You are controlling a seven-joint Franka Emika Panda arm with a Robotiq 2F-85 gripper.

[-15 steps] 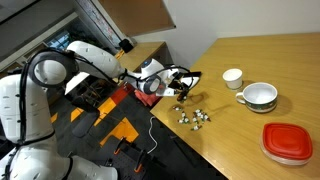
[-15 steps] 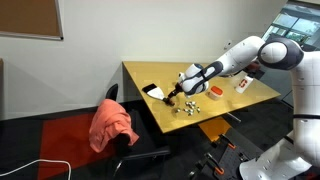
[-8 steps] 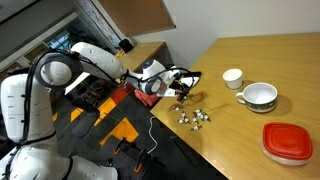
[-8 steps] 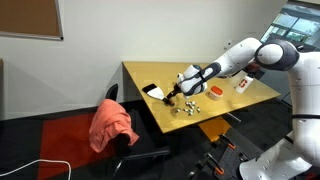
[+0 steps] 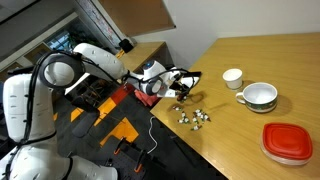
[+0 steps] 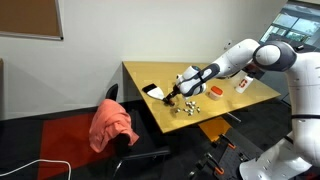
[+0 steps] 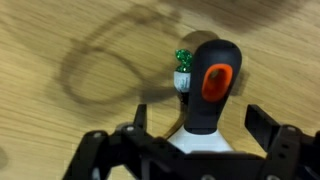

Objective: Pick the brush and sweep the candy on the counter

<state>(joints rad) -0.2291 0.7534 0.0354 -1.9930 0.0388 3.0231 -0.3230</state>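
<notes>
Wrist view: almost nothing is changed from half a second ago; the brush [image 7: 208, 95] is between the open gripper [image 7: 195, 135] jaws, not yet grasped, one green candy [image 7: 183, 62] just beyond, so sweeping is judged barely begun.

I read this as an office or lab room: a plain white wall [image 6: 100, 40] with a corkboard [image 6: 28, 18] hung on it, dark carpet, and an office chair [image 6: 135, 150] draped with an orange cloth [image 6: 110, 122] just off the counter's [image 6: 250, 92] front corner. Black-and-orange floor tiles [image 5: 115, 125] lie below its dark edge.
</notes>
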